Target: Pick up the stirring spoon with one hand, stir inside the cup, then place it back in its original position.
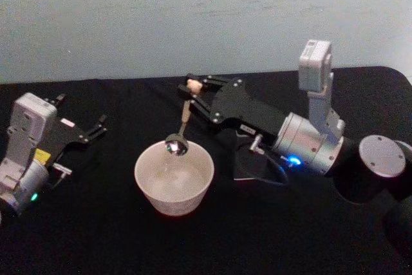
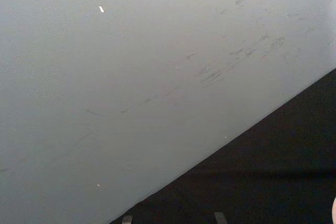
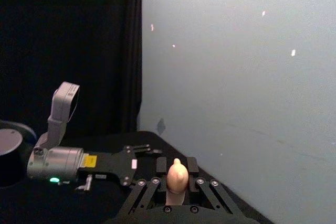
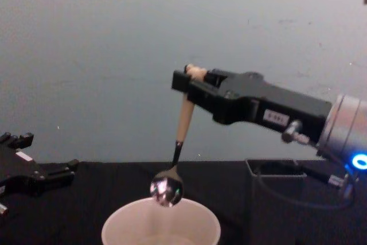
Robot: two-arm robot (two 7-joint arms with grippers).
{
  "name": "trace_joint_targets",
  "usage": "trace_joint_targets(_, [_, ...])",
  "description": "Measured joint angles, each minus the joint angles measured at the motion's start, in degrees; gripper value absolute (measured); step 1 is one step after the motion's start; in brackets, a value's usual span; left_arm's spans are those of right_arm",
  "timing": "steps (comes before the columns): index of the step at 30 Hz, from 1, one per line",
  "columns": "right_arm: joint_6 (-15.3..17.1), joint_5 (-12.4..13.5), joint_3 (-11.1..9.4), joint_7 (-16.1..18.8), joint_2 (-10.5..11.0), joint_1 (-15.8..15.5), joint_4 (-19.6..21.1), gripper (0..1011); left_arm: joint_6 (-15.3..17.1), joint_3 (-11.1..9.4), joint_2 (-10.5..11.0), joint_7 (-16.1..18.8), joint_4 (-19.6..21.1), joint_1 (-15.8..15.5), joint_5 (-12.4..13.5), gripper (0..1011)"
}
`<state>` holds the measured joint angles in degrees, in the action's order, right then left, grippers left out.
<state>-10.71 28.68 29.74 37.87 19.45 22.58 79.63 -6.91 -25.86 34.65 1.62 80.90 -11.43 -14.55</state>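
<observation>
One cup is sitting in the middle of the surface, with open room around it. One stirring spoon is hanging over its back rim, and the right gripper is pinching it. The left gripper is resting open by the left edge.

No readable text: illegible yellow sticker on left claw, illegible white label on right claw.

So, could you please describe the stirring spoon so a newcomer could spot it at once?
On the black table sits a wide cream cup. Above its far rim the right claw holds the stirring spoon by its cream handle. Its shiny round bowl, hanging down, sets it apart.
</observation>
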Motion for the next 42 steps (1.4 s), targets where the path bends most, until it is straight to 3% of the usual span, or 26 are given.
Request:
trace_joint_targets(11, [-2.45,-2.21,2.35,0.92,-2.23,1.63,-6.41,214,0.0,0.0,0.0,0.0,0.0,0.0,0.0,1001])
trace_joint_targets(24, [-5.45,-5.54,3.56,1.39,-5.07,3.79,-13.62,214,0.0,0.0,0.0,0.0,0.0,0.0,0.0,1001])
trace_joint_targets(42, [-6.52,-7.66,3.26,1.45,-5.56,4.0,-15.51,214,0.0,0.0,0.0,0.0,0.0,0.0,0.0,1001])
